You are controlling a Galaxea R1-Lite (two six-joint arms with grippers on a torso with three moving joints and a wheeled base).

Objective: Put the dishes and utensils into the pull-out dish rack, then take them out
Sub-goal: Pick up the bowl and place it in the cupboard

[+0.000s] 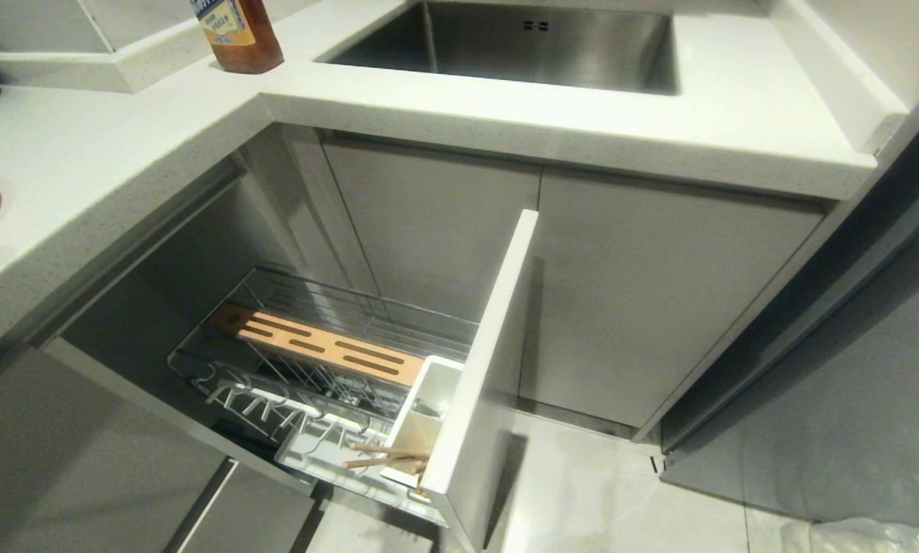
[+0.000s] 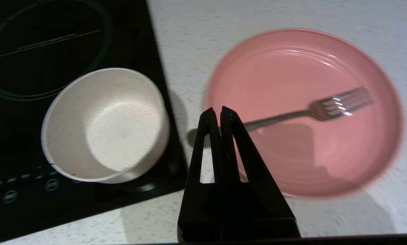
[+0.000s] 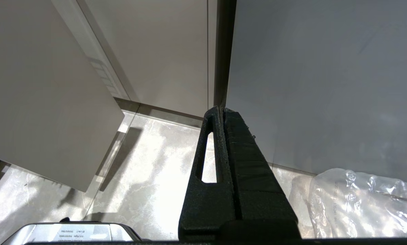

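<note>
The left gripper [image 2: 220, 110] fills the near part of its wrist view, fingers pressed together with nothing between them, hanging above the pale speckled counter [image 2: 190, 41] over the handle end of the fork [image 2: 312, 110]. The fork lies across the pink plate [image 2: 304, 112], tines toward the plate's right rim, handle running out past the rim under the fingers. Just beside the plate, apart from it, the cream bowl [image 2: 104, 124] sits upright on a black cooktop [image 2: 26, 51] at that cooktop's edge. None of this shows in the head view except a sliver of pink at the counter's left edge; neither arm shows there. That view instead gives the rack [image 1: 329, 384] pulled out below the counter, its pale front panel [image 1: 482, 361] standing open; the chopsticks [image 1: 386, 455] lie tilted in the white caddy [image 1: 421, 418] by the panel, beside the slotted wooden strip [image 1: 321, 346]. A steel sink [image 1: 521, 42] is set in the counter behind, and a brown bottle [image 1: 237, 34] stands at the inner corner. The right gripper [image 3: 222, 112], fingers together and empty, hangs low over the marbled floor [image 3: 149, 177] facing grey cabinet doors [image 3: 156, 51], with clear plastic wrap [image 3: 360, 200] lying nearby.
</note>
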